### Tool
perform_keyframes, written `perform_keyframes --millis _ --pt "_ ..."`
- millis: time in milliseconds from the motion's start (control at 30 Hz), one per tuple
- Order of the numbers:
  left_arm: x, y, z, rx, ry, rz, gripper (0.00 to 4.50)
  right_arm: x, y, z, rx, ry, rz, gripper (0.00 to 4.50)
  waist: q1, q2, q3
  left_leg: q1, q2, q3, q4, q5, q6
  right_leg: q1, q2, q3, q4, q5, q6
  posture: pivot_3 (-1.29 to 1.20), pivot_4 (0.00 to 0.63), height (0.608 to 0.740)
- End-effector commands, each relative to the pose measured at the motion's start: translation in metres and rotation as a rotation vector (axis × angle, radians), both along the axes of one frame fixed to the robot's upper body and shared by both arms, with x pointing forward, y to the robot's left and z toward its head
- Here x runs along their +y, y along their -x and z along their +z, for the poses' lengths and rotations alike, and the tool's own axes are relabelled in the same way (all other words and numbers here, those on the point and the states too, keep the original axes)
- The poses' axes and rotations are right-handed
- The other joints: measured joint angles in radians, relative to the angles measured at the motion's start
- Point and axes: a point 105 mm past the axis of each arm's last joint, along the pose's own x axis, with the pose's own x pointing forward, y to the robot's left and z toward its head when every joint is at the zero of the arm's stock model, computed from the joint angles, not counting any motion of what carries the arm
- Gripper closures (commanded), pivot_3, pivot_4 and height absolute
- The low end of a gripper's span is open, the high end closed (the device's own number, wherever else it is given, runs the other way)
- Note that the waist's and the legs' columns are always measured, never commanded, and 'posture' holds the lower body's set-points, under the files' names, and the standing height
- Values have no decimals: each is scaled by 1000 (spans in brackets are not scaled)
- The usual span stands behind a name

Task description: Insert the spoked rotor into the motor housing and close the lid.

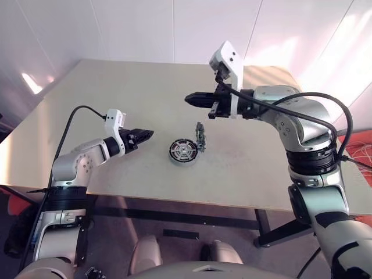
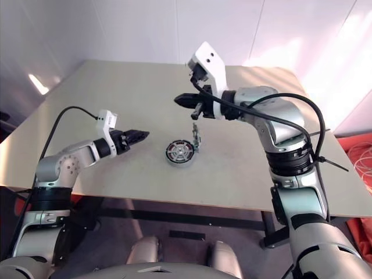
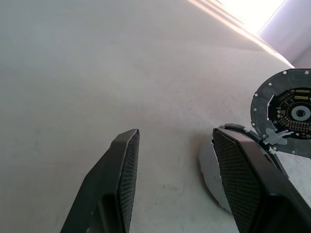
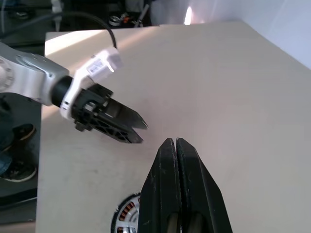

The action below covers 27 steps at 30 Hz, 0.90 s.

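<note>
The motor housing (image 1: 173,153), a round light-grey cup, lies flat near the table's middle. Inside it sits a silver wheel-like centre that looks like the spoked rotor (image 1: 183,152). Coppery windings show at the rim of the housing (image 4: 125,214). The lid (image 1: 200,138) stands upright at the housing's right edge, joined to it, and its inner face with the lid's hub (image 3: 286,110) faces left. My left gripper (image 1: 151,134) hovers open and empty a little left of the housing. My right gripper (image 1: 188,99) is shut, empty, raised above and behind the lid.
The beige table (image 1: 116,93) carries nothing else that I can see; its front edge runs just below the housing. White walls stand behind the table. A red object with cables lies on the floor at the right (image 1: 363,152).
</note>
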Motion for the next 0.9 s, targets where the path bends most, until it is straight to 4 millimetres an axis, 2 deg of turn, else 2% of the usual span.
perform_keyframes --millis 33,133,233,367,600,733,900 --pt "-5 -4 14 -51 -1 -17 1916 -23 -18 -27 21 71 -109 4477 1 0 0 0 0 0 0 0 0 0 0 0 0 0 0 0 0 740" --pt "-7 -5 14 -52 -1 -24 1916 -40 -28 -70 90 152 -180 4477 0 0 0 0 0 0 0 0 0 0 0 0 0 0 0 0 0 740" --pt "-8 -5 14 -53 -1 -29 1916 -47 -30 -88 109 183 -206 4477 0 0 0 -4 0 0 0 0 0 -3 0 0 0 0 0 0 0 740" --pt "-9 -4 13 -51 5 -31 1916 -41 -23 -95 123 183 -179 4477 -6 0 0 -4 0 0 0 0 1 -4 1 -1 0 0 0 0 0 740" --pt "-6 -6 16 -62 -1 -20 1916 -7 -5 -96 143 148 -70 4477 -5 0 0 -3 0 0 0 0 1 -3 0 -1 0 0 -1 0 0 740" --pt "6 -11 35 -113 1 20 1916 19 5 -93 145 123 -4 4477 -6 0 0 -2 1 0 0 0 1 -3 1 -1 0 0 -1 0 0 740" --pt "15 -14 51 -162 -5 42 1916 31 -4 -99 153 111 -32 4477 -6 0 0 -2 0 0 0 0 1 -3 0 -1 0 0 -1 0 0 740"
